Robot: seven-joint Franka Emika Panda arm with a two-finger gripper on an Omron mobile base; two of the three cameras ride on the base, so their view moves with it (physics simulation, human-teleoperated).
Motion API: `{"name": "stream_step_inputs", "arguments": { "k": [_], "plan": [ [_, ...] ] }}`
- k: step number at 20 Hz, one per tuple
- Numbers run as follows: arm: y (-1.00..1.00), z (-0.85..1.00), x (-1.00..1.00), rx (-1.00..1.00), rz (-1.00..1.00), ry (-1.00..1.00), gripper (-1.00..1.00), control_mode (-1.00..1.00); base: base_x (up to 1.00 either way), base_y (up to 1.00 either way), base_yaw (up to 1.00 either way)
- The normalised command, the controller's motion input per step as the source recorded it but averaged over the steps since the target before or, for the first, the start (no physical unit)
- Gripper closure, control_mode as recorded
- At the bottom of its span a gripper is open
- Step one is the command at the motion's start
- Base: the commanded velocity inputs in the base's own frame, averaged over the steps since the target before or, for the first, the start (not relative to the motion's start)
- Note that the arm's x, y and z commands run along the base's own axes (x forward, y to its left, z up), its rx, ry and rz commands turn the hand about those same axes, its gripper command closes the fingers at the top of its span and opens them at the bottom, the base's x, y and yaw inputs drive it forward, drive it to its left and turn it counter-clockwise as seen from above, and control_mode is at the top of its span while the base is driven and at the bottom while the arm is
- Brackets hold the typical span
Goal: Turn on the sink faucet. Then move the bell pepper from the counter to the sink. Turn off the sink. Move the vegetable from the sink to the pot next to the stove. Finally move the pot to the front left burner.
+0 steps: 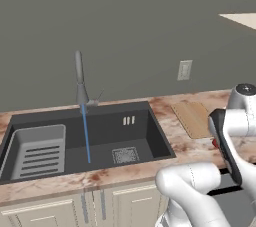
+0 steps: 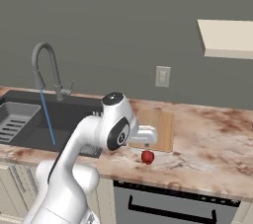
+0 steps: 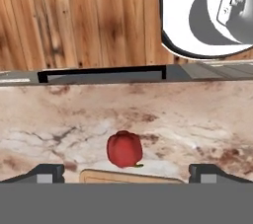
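The sink faucet (image 1: 79, 78) stands behind the dark sink (image 1: 100, 126), and a thin blue stream of water (image 1: 86, 133) falls from it into the basin. On the marble counter (image 2: 212, 139), just in front of the cutting board, sits the small red bell pepper (image 2: 147, 157). In the hand view the bell pepper (image 3: 124, 149) lies between the two fingertips (image 3: 47, 172) of my gripper (image 3: 127, 172), which is open and hangs above it without touching. The pot and the stove are out of view.
A wooden cutting board (image 2: 158, 129) lies right of the sink, behind the pepper. The sink holds a slotted tray insert (image 1: 40, 151) and a drain grate (image 1: 125, 155). My own arm (image 2: 99, 134) reaches over the counter's front edge. A dishwasher front (image 2: 173, 203) sits below.
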Motion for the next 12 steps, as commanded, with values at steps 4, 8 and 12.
{"name": "stream_step_inputs", "arguments": {
  "k": [4, 8, 12],
  "plan": [
    [-0.03, -0.38, 0.06, 0.00, 0.05, 0.00, -1.00, -1.00, 0.00, 0.00, 0.00],
    [-0.02, -0.34, 0.11, 0.00, 0.00, 0.00, -1.00, -1.00, 0.00, 0.00, 0.00],
    [-0.05, -0.31, 0.10, 0.00, 0.00, 0.00, -1.00, -1.00, 0.00, 0.00, 0.00]
  ]
}}
